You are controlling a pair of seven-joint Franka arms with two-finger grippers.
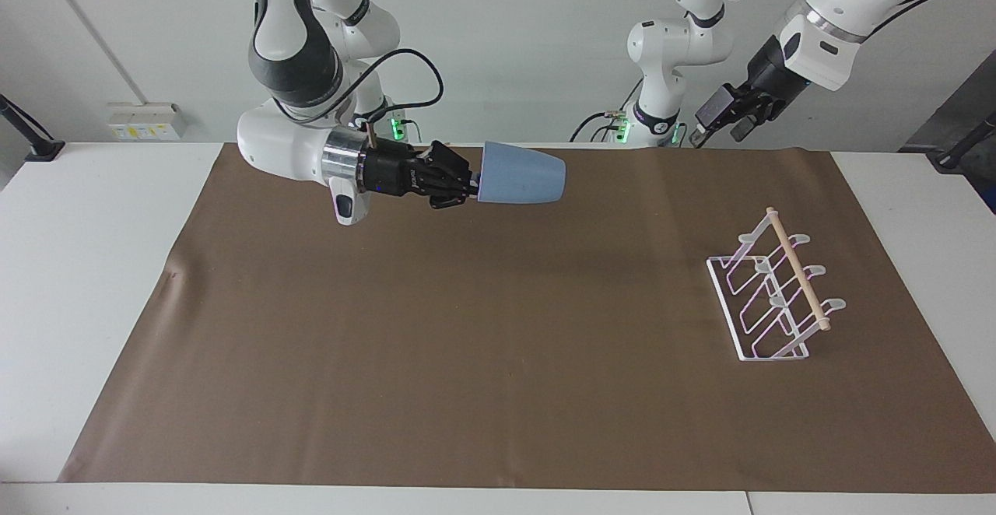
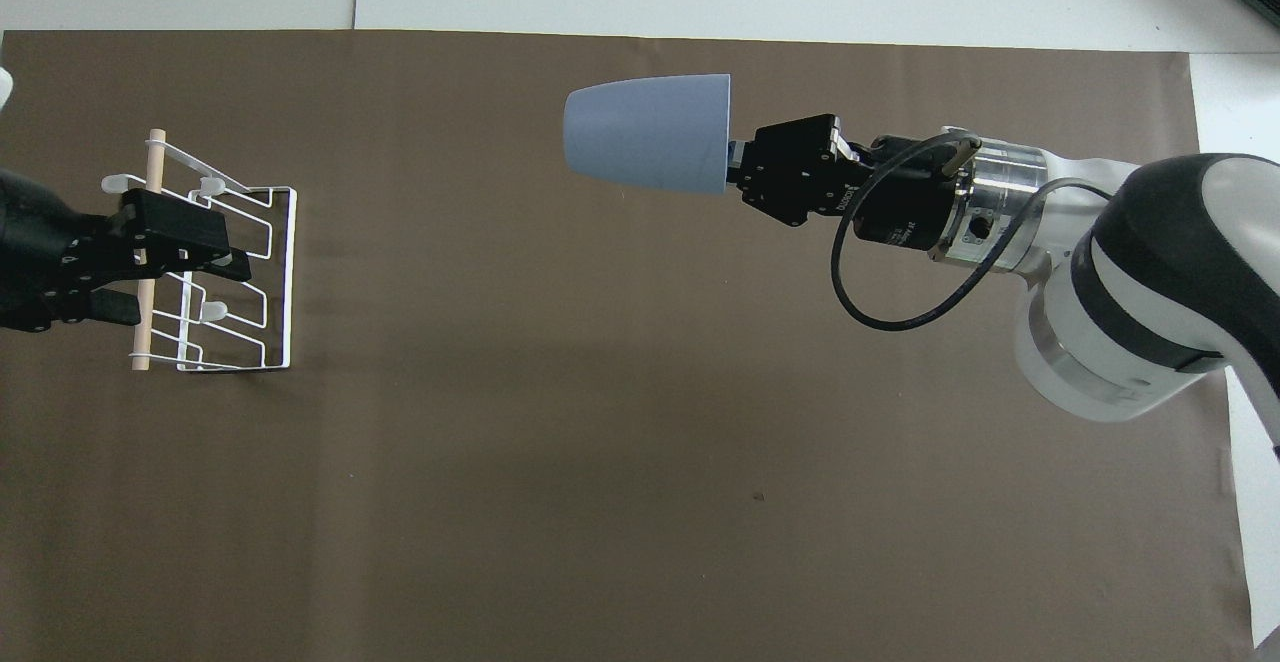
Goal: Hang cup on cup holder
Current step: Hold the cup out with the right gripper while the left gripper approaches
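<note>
My right claw (image 1: 473, 178) is gripping the matte blue-grey plastic cup (image 1: 521, 183) by its rim, sideways above the brown mat (image 1: 467, 344), while my left claw (image 1: 720, 117) is hanging wide open, raised above the white wire cup holder (image 1: 774, 293).

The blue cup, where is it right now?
The blue cup is up in the air, lying sideways in the right arm's tool, over the brown mat, apart from the white rack at the left arm's end.
</note>
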